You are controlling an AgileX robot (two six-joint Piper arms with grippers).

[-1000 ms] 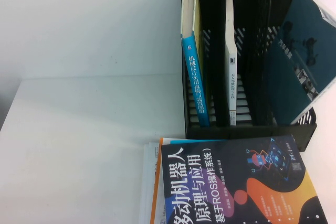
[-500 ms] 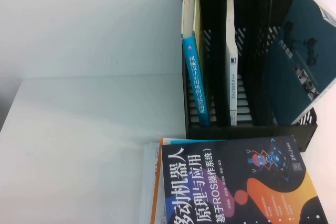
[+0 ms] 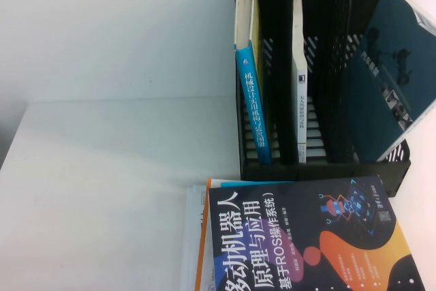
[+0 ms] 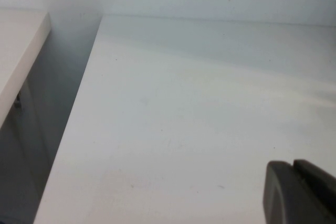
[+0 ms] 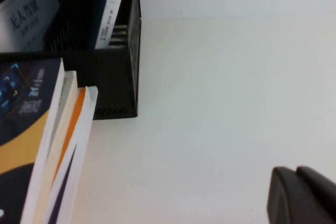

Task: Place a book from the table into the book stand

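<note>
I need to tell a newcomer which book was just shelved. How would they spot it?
Find the black book stand at the table's far right. In its rightmost slot leans the book, tilted outward. Unlike the blue-spined book and thin white book standing upright, it shows a broad dark teal cover.

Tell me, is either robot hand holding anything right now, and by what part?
Nothing is held. The left tool is shut over bare table; the right tool looks shut beside the book stand. The teal-backed book leans in the stand's right slot.
</note>
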